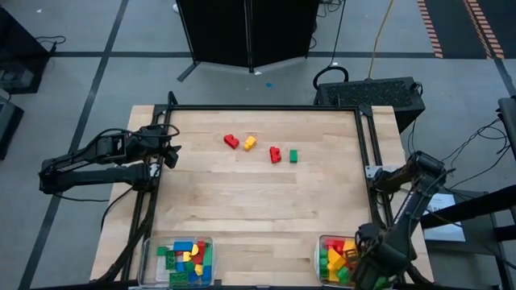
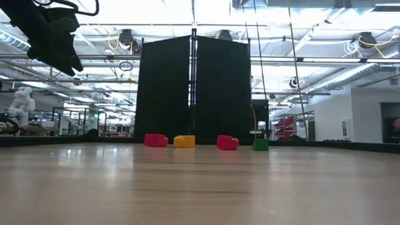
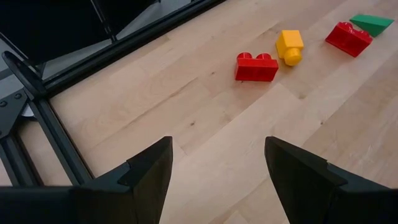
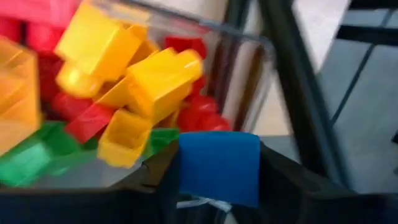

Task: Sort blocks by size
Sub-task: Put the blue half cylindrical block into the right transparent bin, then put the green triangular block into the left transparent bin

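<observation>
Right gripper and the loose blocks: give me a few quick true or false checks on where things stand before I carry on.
1. The right gripper holds a blue block. True.
2. It hangs over the right bin. True.
3. Six blocks lie loose mid-table. False: four, namely two red, a yellow and a green.
4. The left gripper is shut on a block. False: open and empty, at the table's left edge.
</observation>
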Controlling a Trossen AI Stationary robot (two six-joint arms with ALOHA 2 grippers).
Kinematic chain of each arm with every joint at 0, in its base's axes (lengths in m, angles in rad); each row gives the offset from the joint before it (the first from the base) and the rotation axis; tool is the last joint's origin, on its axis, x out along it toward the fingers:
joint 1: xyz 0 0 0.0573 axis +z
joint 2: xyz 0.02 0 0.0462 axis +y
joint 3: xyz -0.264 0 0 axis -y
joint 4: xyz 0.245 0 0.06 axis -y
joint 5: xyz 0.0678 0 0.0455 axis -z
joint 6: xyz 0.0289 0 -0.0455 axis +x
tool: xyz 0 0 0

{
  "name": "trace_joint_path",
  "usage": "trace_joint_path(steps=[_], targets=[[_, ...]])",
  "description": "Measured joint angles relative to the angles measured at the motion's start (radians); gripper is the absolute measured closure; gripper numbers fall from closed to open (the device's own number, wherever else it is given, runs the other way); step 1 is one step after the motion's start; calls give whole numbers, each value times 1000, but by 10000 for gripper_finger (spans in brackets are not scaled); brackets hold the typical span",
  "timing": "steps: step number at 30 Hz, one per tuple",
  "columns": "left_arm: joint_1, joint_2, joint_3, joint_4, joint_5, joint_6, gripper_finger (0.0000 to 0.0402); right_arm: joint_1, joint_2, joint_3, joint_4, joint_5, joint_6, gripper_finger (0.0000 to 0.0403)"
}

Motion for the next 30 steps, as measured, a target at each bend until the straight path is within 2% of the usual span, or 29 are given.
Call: trace_joint_path(steps=[6,12,15,21,23,25,30], targets=[[0,0,0,0,0,0,146,13,0,0,-37,-2,-29,170],[0,0,0,1,0,0,146,9,0,0,-30,19,-47,146],[0,0,0,1,0,0,146,-36,-1,0,38,181,-70,147],[0,0,0,1,0,1,146,-254,0,0,180,734,-143,154],[0,0,0,1,0,1,146,-356,0,0,172,872,-144,154],[0,0,0,1,0,0,146,-467,0,0,140,934,-199,154],[0,0,0,1,0,0,146,-725,31,-31,152,981,-534,154]])
